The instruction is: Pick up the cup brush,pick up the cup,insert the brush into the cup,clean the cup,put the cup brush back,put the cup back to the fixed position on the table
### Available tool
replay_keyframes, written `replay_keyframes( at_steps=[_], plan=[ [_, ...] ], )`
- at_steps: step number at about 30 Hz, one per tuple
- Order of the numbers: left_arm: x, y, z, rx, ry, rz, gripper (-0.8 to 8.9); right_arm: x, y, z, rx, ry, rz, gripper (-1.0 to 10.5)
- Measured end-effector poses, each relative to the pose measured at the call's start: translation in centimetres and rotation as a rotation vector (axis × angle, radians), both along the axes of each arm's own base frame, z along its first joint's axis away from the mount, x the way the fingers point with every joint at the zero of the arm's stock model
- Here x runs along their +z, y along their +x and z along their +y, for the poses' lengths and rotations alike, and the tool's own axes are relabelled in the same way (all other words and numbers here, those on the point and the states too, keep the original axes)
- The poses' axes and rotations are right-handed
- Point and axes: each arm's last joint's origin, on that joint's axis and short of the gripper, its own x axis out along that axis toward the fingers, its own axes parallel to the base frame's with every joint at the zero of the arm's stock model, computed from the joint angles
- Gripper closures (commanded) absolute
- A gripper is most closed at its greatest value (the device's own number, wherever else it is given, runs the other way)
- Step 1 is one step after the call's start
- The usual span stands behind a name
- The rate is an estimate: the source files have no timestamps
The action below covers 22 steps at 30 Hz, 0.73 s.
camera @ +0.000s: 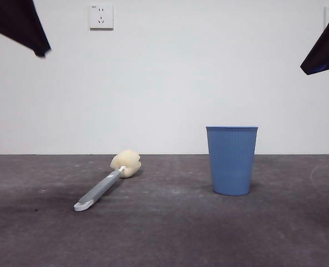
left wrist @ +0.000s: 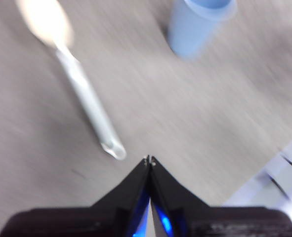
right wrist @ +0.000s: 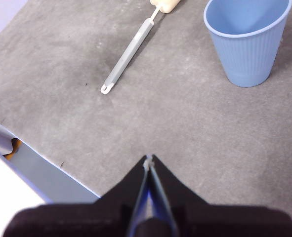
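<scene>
**Brush and cup lie untouched on the worktop**

The cup brush (camera: 106,186) lies flat on the dark grey worktop (camera: 164,233), left of centre, its cream-yellow lobed sponge head toward the far side and its slim grey handle running near and left to a white looped tip. Well apart to its right, the cup (camera: 231,160), a blue ribbed tumbler tapering to its base, stands upright. The left end effector (left wrist: 149,160) and the right end effector (right wrist: 149,158) both hang above the worktop, clenched on nothing.

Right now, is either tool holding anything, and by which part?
Nothing is held. Left tool and right tool are both shut on nothing, above the table; cup brush and cup sit untouched.
</scene>
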Motion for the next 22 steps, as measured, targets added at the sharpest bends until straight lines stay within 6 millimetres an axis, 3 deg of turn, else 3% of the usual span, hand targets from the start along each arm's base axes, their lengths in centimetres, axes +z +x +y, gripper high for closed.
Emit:
replay_keyframes(
  at_steps=[4,7,11,16,22],
  plan=[
    [3.3,-0.6,3.8,0.113,-0.084,-0.399,8.16,0.0,0.0,0.0,0.000,-0.003,0.005,9.5],
    [3.4,-2.3,7.0,0.299,-0.115,-0.648,8.16,0.0,0.0,0.0,0.000,-0.003,0.005,9.5],
    [0.3,-4.2,9.0,0.466,-0.091,-0.791,8.16,0.0,0.0,0.0,0.000,-0.003,0.005,9.5],
    [-5.4,-4.7,9.5,0.517,-0.049,-0.731,8.16,-0.1,0.0,0.0,0.000,-0.003,0.006,9.5],
    [-10.5,-4.8,9.6,0.543,-0.062,-0.670,8.16,0.0,0.0,0.0,0.000,-0.003,0.005,9.5]
  ],
)
